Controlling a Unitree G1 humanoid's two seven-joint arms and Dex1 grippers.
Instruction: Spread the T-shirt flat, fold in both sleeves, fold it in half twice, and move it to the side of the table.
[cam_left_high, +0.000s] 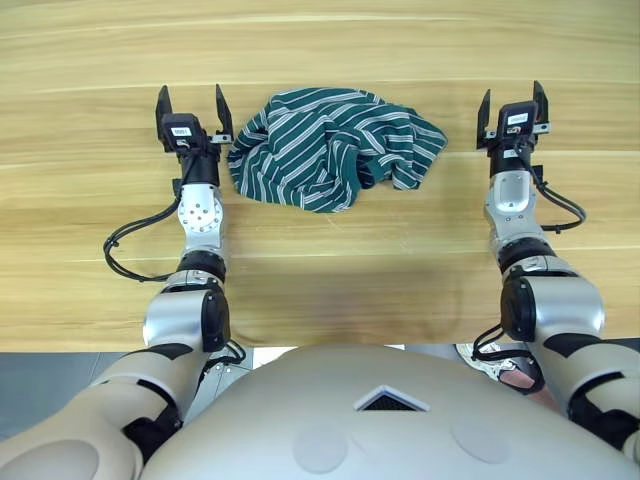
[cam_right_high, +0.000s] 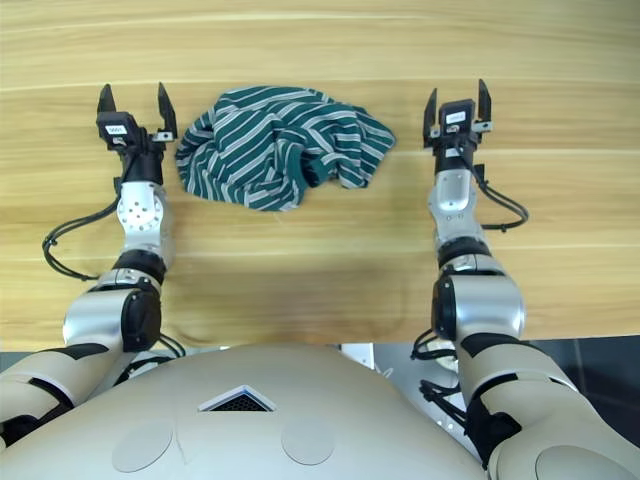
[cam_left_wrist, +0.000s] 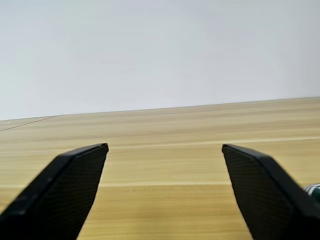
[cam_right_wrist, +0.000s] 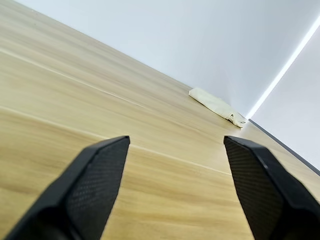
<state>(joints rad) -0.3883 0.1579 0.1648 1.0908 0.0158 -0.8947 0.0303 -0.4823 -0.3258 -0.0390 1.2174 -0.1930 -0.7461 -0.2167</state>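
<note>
A dark green T-shirt (cam_left_high: 335, 145) with white stripes lies crumpled in a heap on the wooden table (cam_left_high: 320, 270), between my two arms. My left gripper (cam_left_high: 193, 104) stands open just left of the heap, close to its edge, holding nothing. On the other side, my right gripper (cam_left_high: 513, 103) is open and a short way off from the shirt. In the left wrist view the two black fingers (cam_left_wrist: 65, 195) are spread wide over bare wood, and a sliver of the T-shirt (cam_left_wrist: 314, 188) shows beside one. The right wrist view has its fingertips (cam_right_wrist: 85, 195) apart over the table too.
A folded cream cloth (cam_right_wrist: 216, 106) lies far off near the table's far edge by the white wall. Bare wood stretches beyond and in front of the shirt.
</note>
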